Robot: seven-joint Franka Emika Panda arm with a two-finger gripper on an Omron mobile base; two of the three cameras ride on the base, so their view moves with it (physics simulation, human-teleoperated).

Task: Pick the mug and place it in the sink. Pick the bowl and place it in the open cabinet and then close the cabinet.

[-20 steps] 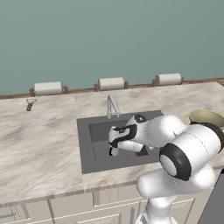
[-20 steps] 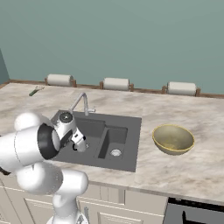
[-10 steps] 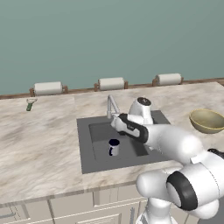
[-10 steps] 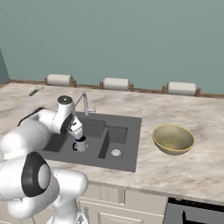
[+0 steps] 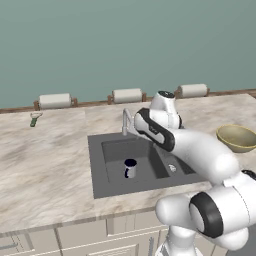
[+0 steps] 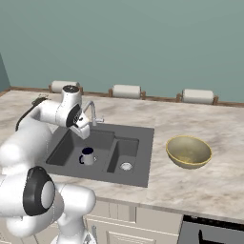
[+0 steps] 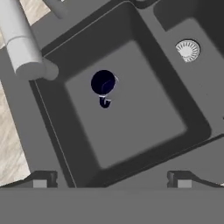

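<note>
gripper (image 7: pixel 112 179) has risen, open jaws well above mug (image 7: pixel 103 83) in sink (image 7: pixel 144 113).

Mug (image 6: pixel 87 156) upright in the large left basin of the sink (image 6: pixel 139 164), nothing touching it. Arm bent above that basin, beside the faucet (image 6: pixel 90 110). Bowl (image 6: pixel 188 151) on the marble counter (image 6: pixel 200 186) right of the sink, well apart. Three paper rolls (image 6: pixel 125 91) along the back wall.

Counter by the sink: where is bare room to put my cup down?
The marble counter is bare left of the dark grey double sink, up to the small green item near the wall. Another free patch lies between the sink and the olive-tan bowl. The big basin is crowded: the dark navy mug stands there, under the arm.
</note>
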